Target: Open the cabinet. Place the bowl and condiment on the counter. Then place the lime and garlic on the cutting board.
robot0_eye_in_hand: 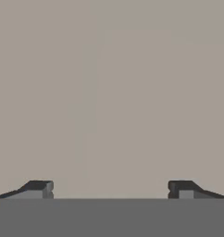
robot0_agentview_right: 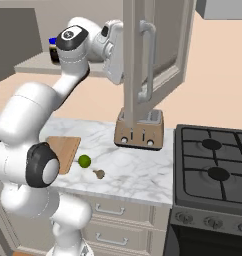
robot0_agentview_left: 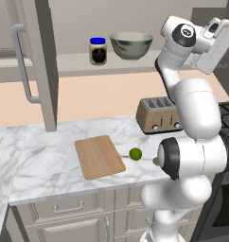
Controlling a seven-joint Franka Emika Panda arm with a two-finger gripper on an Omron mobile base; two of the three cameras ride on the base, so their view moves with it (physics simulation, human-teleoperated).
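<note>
Two cabinet doors stand swung open, but the step in hand, as I judge it, is still opening the cabinet, pushing the right door wider from its inner side. End effector is released, fingers spread wide, nothing between them, facing a plain grey-beige surface in the hand view.

Doing it well: push the door wide, then back the hand clear of it; only after that turn the hand toward the shelf, pinch the bowl's rim or the jar's body squarely, lift before pulling out.

Well below the end effector: white marble counter carries the flat light-brown wooden cutting board; small bright green lime just beside its edge; tiny brown-grey garlic near the lime; neither on the board.

Farther back, at about hand height on the shelf: glossy grey-green round bowl, upright; beside it, apart, the blue-lidded dark glass condiment jar.
</note>
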